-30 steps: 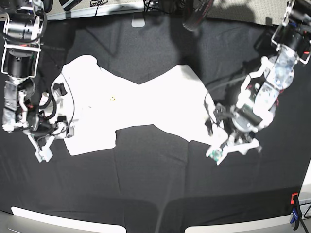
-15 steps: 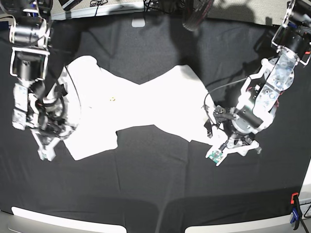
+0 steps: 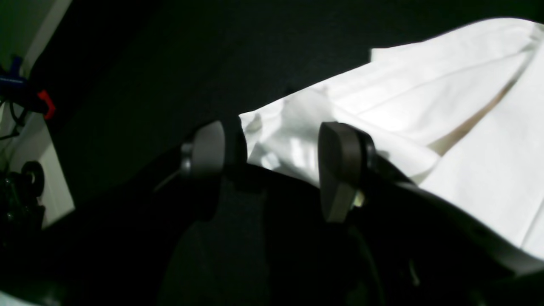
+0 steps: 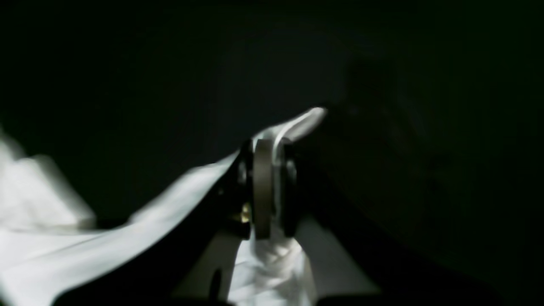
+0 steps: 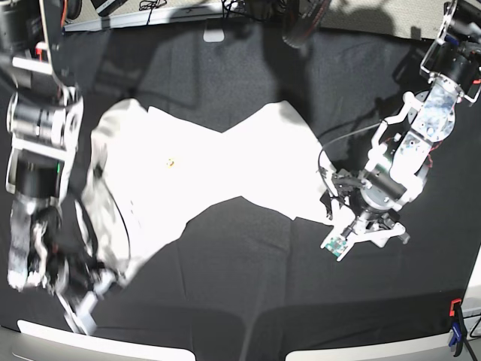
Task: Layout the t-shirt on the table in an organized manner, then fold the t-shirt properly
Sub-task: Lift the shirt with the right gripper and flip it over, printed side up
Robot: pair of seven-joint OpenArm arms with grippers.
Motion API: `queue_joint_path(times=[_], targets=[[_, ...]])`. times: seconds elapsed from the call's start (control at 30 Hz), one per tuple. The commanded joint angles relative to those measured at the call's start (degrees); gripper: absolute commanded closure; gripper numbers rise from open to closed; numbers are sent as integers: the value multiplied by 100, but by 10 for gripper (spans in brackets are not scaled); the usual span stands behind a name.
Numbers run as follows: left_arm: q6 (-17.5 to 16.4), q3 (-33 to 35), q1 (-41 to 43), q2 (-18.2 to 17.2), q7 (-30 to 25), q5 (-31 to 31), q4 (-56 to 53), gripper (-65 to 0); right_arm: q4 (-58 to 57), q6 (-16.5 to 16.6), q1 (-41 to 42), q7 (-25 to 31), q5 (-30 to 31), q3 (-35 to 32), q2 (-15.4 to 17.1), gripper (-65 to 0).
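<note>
The white t-shirt (image 5: 218, 165) lies crumpled across the black table (image 5: 248, 286), plain side up with a tiny yellow mark. At the base view's lower left my right gripper (image 5: 94, 286) is shut on the shirt's edge and draws that side toward the front. The right wrist view shows the right gripper (image 4: 275, 182) pinching a fold of white t-shirt (image 4: 272, 255), cloth sticking out past the tips. My left gripper (image 5: 331, 199) sits at the shirt's right-hand corner. In the left wrist view the left gripper (image 3: 272, 157) stands open, the t-shirt (image 3: 425, 106) corner lying between its fingers.
An orange and blue clamp (image 5: 455, 323) grips the cloth at the front right corner, and the clamp (image 3: 25, 93) also shows in the left wrist view. Cables and gear (image 5: 301, 15) crowd the far edge. Pale table edge (image 5: 98, 342) shows along the front.
My right gripper closed on the shirt's left edge and dragged it down toward the front left corner. The left arm barely shifted and stays open at the right corner.
</note>
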Motion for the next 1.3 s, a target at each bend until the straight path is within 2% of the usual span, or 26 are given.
queue_joint_path(times=[0.0, 0.1, 0.13, 0.3, 0.53, 0.7, 0.73, 0.93, 1.13, 1.27], targets=[[85, -46, -138, -31, -114, 57, 98, -329, 127, 130, 306, -120, 437, 20, 50, 0], [85, -46, -138, -31, -114, 57, 98, -329, 339, 130, 339, -970, 1659, 22, 57, 0], [85, -46, -140, -31, -114, 57, 98, -329, 459, 130, 289, -1029, 1904, 20, 55, 0], [85, -46, -140, -33, -118, 57, 98, -329, 1178, 130, -404, -1025, 1978, 20, 55, 0], [85, -46, -138, -31, -118, 57, 98, -329, 2531, 130, -2175, -1025, 2914, 22, 63, 0], [85, -46, -138, -31, -116, 57, 98, -329, 4111, 130, -3652, -1025, 4286, 146, 186, 0], [83, -46, -138, -31, -116, 57, 98, -329, 4439, 130, -3952, -1025, 4413, 216, 195, 0], [85, -46, -138, -31, -116, 57, 98, -329, 5663, 130, -5722, -1025, 4144, 813, 181, 0], [85, -46, -138, -31, -116, 57, 98, -329, 5792, 130, -7224, -1025, 4065, 1633, 181, 0], [85, -46, -140, -31, -116, 55, 98, -329, 5792, 130, -7823, -1047, 3639, 2293, 179, 0]])
